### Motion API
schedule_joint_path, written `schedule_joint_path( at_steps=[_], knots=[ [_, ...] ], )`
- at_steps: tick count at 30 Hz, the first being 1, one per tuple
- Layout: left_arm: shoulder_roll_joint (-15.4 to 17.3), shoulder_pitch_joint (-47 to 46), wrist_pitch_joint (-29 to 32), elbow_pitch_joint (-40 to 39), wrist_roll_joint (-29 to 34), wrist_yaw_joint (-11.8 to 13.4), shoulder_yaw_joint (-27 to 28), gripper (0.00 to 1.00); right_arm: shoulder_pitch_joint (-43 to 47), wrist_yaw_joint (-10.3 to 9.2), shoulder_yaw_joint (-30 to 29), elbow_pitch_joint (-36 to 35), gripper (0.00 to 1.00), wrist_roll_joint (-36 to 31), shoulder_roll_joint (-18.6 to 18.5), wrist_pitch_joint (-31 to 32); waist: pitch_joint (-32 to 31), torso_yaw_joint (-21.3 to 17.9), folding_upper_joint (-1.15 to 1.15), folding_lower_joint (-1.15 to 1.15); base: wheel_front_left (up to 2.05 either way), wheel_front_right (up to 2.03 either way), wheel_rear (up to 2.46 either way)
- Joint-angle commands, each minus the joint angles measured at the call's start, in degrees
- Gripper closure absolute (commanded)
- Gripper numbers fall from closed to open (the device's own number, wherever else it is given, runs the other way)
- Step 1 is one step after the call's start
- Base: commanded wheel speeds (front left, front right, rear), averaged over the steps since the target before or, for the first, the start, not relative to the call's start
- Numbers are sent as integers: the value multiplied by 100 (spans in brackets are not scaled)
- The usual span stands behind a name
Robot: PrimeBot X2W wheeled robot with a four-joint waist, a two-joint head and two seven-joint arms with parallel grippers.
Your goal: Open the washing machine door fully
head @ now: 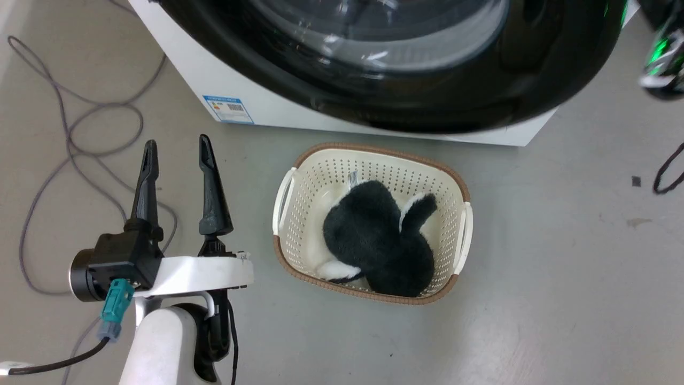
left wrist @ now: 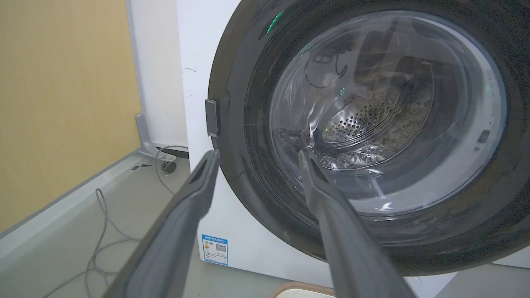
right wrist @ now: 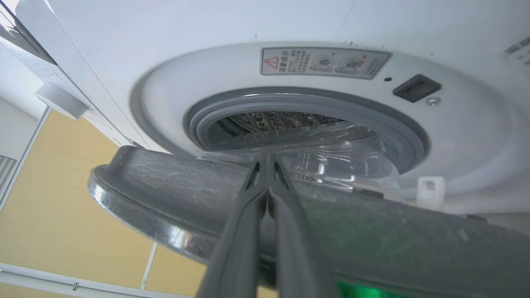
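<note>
A: Surface and room?

B: A smooth grey floor [head: 561,278], scuffed and faintly streaked, is seen in front of the white box-shaped washing machine [head: 235,80]. A matte yellow wall panel [left wrist: 62,103] is seen past the washer's side, edged at its foot by a grey skirting strip [left wrist: 62,203]. Thin grey cables [head: 68,132] are looped on the floor beside the washer.

A: Door?

B: The washing machine door [head: 454,101], a large round glossy black disc with a bulging clear glass bowl at its centre, is swung partway off the washer's front. A gap is seen between it and the grey rubber ring [right wrist: 405,132] around the perforated steel drum [right wrist: 269,120]. The door's inner face is scratched and its edge is mirror-bright.

A: Grippers?

B: The left gripper [head: 178,140] is released, with its dark tapered fingers spread wide. It is held above the floor off the washer's front corner and pointed at the door's outer face, apart from it. The right gripper [right wrist: 267,159] is clenched, finger against finger, and laid across the door's inner face with its tips at the foot of the glass bowl. Contact cannot be told.

A: Anything else by the washer?

B: A cream perforated plastic basket with a brown woven rim [head: 291,230] is set on the floor just in front of the washer. A black-and-white plush toy [head: 374,240] is lying inside it. A blue-and-white sticker [head: 228,109] is stuck low on the washer's front corner.
</note>
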Motion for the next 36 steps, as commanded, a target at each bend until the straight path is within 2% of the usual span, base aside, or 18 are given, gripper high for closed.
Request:
schedule_joint_path(
  at_steps=[1, 11, 28, 36],
  knots=[
    [7, 52, -30, 16, 34, -12, 19, 0, 135, 6, 63, -23, 100, 5, 102, 53, -37, -18, 0, 0, 0, 0, 0],
    [7, 248, -30, 78, 75, -47, 87, 0, 778, 6, 267, -341, 100, 98, 223, 329, -382, -142, 0, 0, 0, 0, 0],
    [7, 612, -30, 155, 173, -125, 187, 0, 2020, 6, 724, -1357, 100, 311, 454, 904, -956, -262, 0, 0, 0, 0, 0],
    [7, 841, -30, 297, 393, -322, 255, 0, 2609, 6, 930, -1896, 100, 413, 573, 1113, -1173, -205, 0, 0, 0, 0, 0]
  ],
)
